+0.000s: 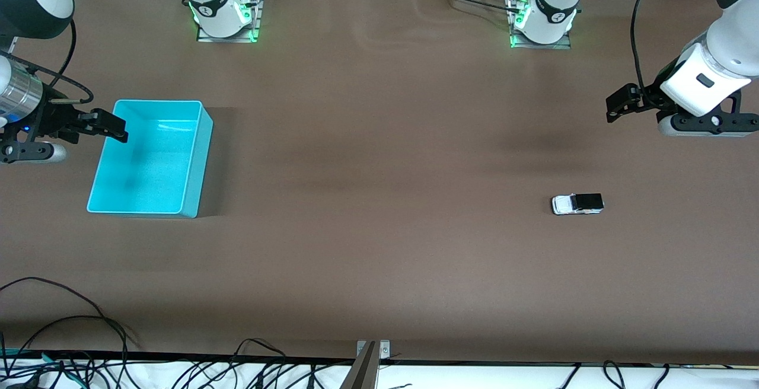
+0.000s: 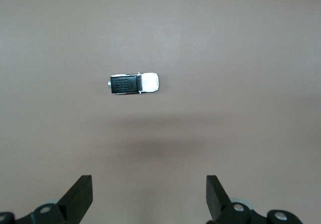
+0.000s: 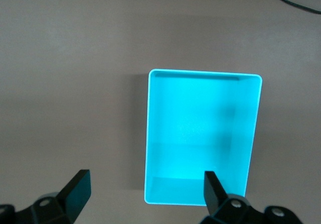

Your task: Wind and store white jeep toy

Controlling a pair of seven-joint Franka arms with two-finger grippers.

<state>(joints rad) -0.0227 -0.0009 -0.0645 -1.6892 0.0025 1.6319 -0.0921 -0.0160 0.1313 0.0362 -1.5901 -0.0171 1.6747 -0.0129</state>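
Observation:
The white jeep toy [image 1: 577, 204] [image 2: 134, 83], tiny, with a black rear section, stands alone on the brown table toward the left arm's end. My left gripper [image 1: 616, 106] [image 2: 149, 194] hangs open over bare table, apart from the jeep, with nothing between its fingers. The turquoise bin [image 1: 148, 169] [image 3: 200, 133] is empty and sits toward the right arm's end. My right gripper [image 1: 111, 125] [image 3: 145, 191] hangs open and empty over the bin's rim at that end.
The two arm bases [image 1: 222, 12] [image 1: 545, 15] stand along the table's back edge. Loose black cables [image 1: 65, 341] and a metal bracket [image 1: 370, 362] lie along the edge nearest the front camera. Wide brown tabletop separates jeep and bin.

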